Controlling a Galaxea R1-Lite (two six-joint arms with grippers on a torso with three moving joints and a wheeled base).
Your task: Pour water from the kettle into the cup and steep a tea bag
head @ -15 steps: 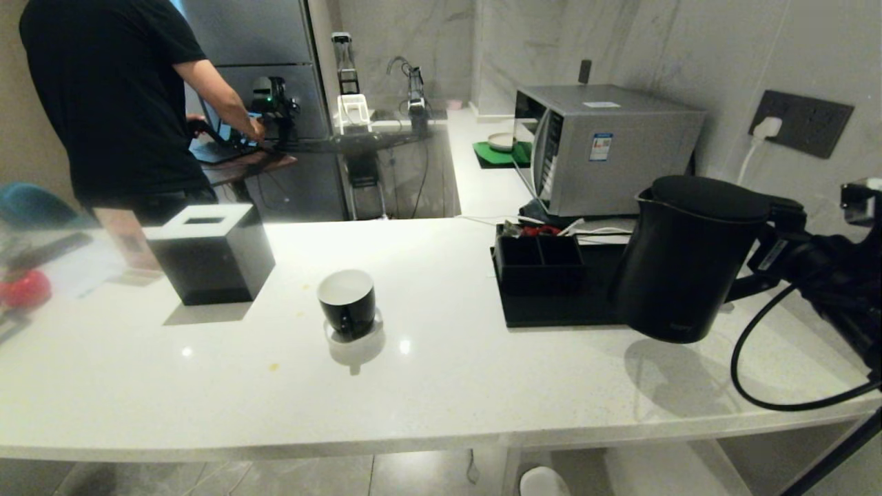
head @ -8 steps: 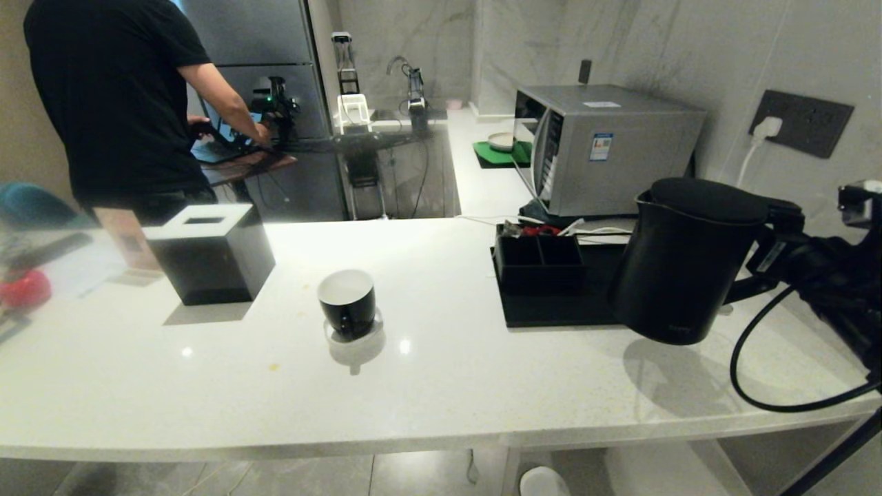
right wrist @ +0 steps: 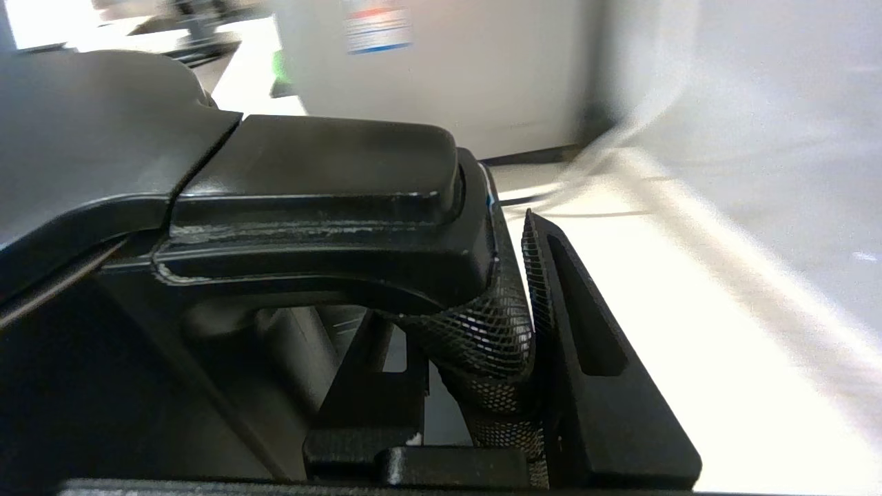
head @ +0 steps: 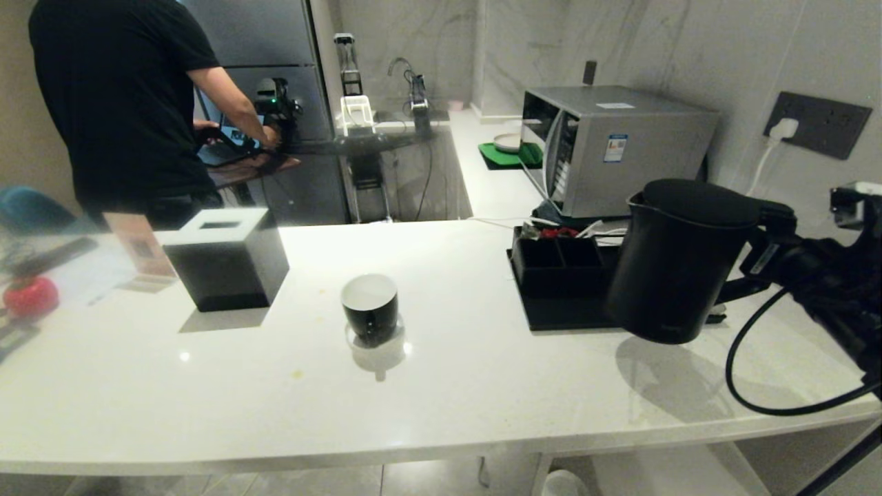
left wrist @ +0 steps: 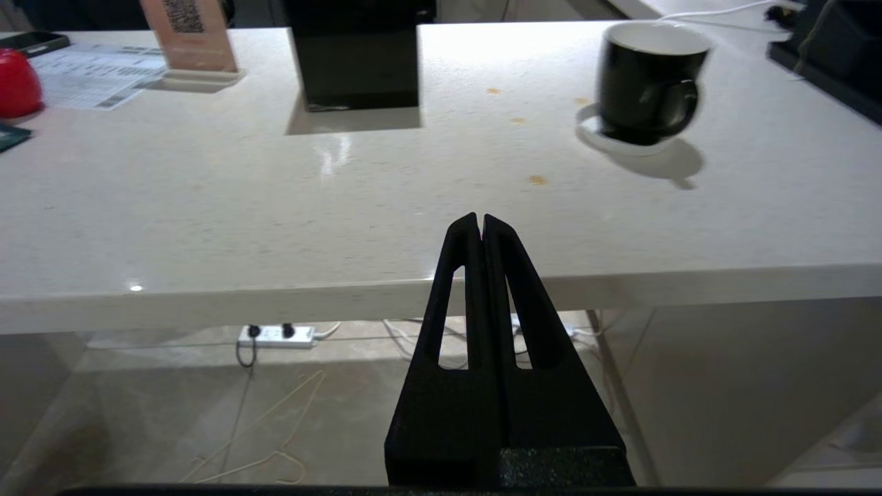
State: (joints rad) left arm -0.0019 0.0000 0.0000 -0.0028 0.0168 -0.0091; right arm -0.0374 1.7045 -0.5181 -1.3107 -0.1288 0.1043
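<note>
While the matte black kettle hangs tilted above the counter at right of the head view, the right gripper clamps its loop handle. Its contents likely can't be judged. The cup sits centre. The left gripper, fingers pressed together, holds nothing.

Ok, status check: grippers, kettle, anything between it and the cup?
Right gripper clamped on kettle handle, kettle airborne. Left gripper shut, held above counter height. Cup upright on coaster, counter between them bare.
</note>
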